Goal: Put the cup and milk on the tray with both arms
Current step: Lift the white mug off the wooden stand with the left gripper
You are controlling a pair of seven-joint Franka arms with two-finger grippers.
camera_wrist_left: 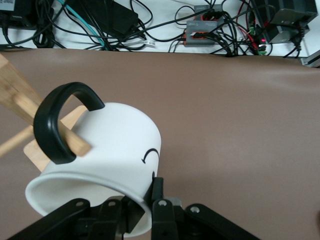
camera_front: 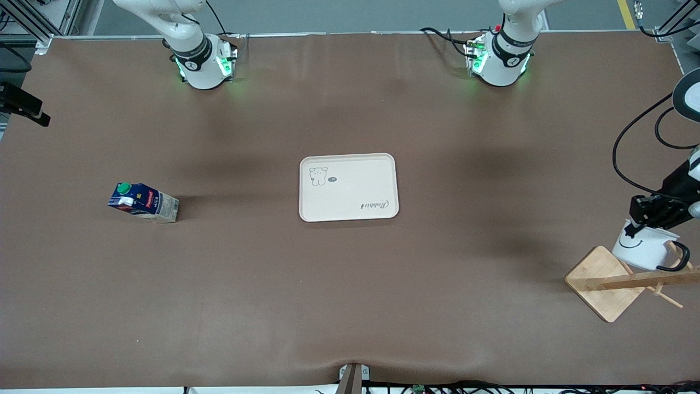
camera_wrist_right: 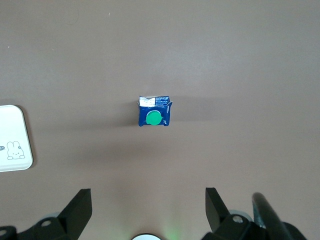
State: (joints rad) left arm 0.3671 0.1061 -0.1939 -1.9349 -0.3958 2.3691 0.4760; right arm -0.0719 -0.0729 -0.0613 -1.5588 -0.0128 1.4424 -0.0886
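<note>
The cup [camera_front: 644,249], a white mug with a black handle and a smiley face, hangs tilted on a peg of the wooden stand [camera_front: 603,282] at the left arm's end of the table. My left gripper [camera_front: 636,225] is shut on the cup's [camera_wrist_left: 110,145] rim, one finger inside and one outside, as the left wrist view shows [camera_wrist_left: 145,200]. The milk [camera_front: 143,202] stands on the table toward the right arm's end. My right gripper [camera_wrist_right: 147,192] hangs open high over the table, with the milk [camera_wrist_right: 155,111] below it. The cream tray [camera_front: 350,191] lies mid-table, bare.
The stand's peg [camera_wrist_left: 70,140] passes through the cup's black handle [camera_wrist_left: 57,122]. The stand's square base sits toward the left arm's end of the table. Cables and boxes [camera_wrist_left: 200,30] lie past the table's edge near the stand. A corner of the tray [camera_wrist_right: 12,140] shows in the right wrist view.
</note>
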